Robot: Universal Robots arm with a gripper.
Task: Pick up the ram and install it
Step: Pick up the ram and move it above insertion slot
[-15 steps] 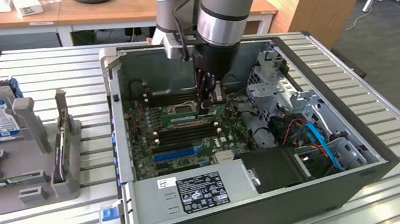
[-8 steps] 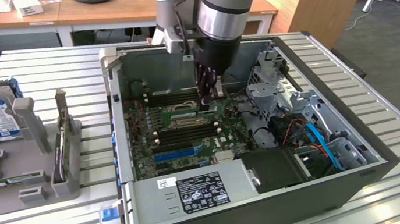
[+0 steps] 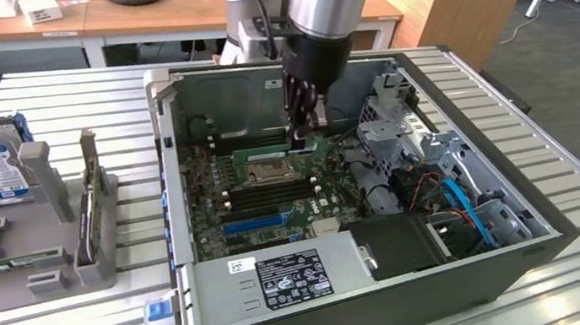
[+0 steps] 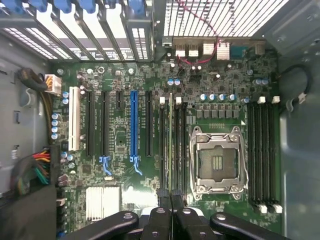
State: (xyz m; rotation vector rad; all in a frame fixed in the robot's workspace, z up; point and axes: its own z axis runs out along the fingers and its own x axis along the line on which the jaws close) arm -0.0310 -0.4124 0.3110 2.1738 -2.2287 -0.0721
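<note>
Down inside the open PC case, the gripper has its jaws pinched shut on the ram. From the wrist view you see the stick edge-on, running along the bank of black memory slots right beside the CPU socket. In the exterior view it's the green strip just off the fingertips. Honestly can't tell if it's already touching a slot or hanging just above one. What worries me: those slots sit super close together, so a slight sideways offset could put the edge on the ridge between two. If the notch or the white end clips aren't lined up, pushing down would flex the board or tilt the stick in the grip.
</note>
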